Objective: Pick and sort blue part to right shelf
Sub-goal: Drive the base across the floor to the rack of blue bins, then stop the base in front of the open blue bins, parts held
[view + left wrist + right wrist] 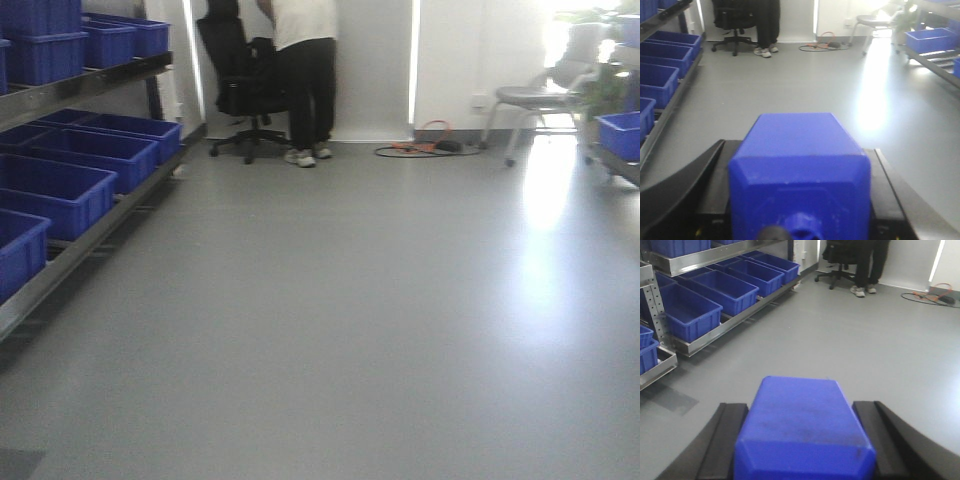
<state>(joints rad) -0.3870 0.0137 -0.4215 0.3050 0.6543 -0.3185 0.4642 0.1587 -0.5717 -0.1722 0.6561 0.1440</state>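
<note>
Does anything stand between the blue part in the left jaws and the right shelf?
Nothing visible does. The blue part sits in the left jaws, and the grey floor up to the right shelf shows no obstacle. The person, cable and grey chair are far back by the wall.

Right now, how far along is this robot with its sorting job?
Picking looks done: the left gripper grips a blue part, and the right gripper grips a second blue part. In hand: both are held above the floor, mid-room. Left: reaching the right shelf, off to the side with its blue tub, and placing the parts there.
</note>
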